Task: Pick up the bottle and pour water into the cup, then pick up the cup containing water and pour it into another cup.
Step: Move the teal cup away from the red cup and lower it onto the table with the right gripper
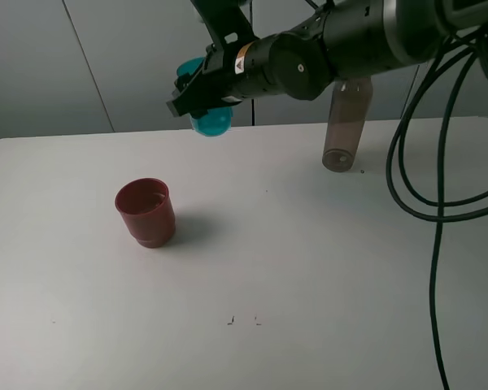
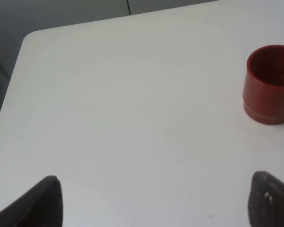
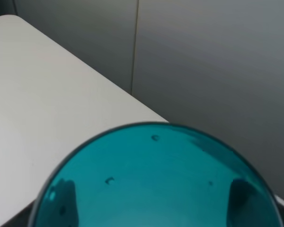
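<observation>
Above the white table (image 1: pixel 309 268), the right claw (image 1: pixel 197 91) pinches the teal translucent plastic tumbler (image 1: pixel 211 120), held tilted in the air. The opaque red-brown plastic cup (image 1: pixel 146 212) stands below; the smoky translucent bottle (image 1: pixel 344 126) stands behind. The left claw (image 2: pixel 151 203) is spread.

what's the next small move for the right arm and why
Probably carry the teal cup to the right, toward the bottle. The right gripper holds it in the air near the table's back edge, not above the red cup's mouth.
</observation>
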